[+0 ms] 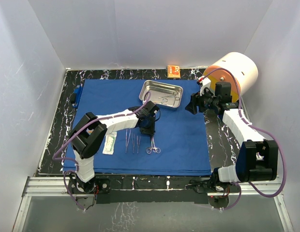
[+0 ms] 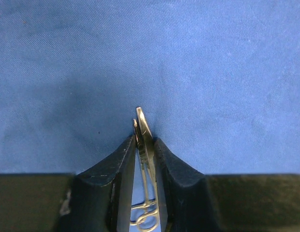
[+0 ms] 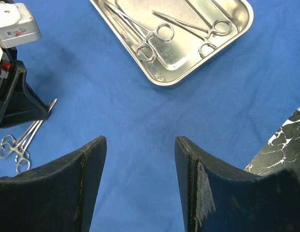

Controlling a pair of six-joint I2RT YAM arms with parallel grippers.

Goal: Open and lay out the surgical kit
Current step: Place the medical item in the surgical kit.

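Nearest, the left arm (image 1: 116,120) climbs from its base to a raised elbow, then stretches forward and to the right over the cloth (image 1: 188,145). Its wrist is bent down so the left gripper (image 2: 145,145) points at the cloth on the near side of the tray (image 1: 161,94). Its fingers (image 2: 122,169) are clenched on a clamp (image 2: 144,130): the tip juts past the fingertips, and the rings sit back between the fingers. Whether the clamp is clear of the cloth cannot be told. Near and left of the tray, beside that gripper, thin forceps (image 1: 132,140) lie in a row, with a packet (image 1: 109,144) further left. The right arm (image 1: 237,121) rises from its base to a high elbow well right of the tray, then slants forward and left. It ends with the right gripper (image 3: 140,142) just right of the tray, aimed toward it over the cloth. This gripper's fingers stand apart, released, with only cloth between them. The tray sits on the far half of the cloth, holding other clamps (image 3: 208,31). Just beyond the tray lies an orange box (image 1: 173,71); beyond and right of the tray stands a cylinder (image 1: 234,72).
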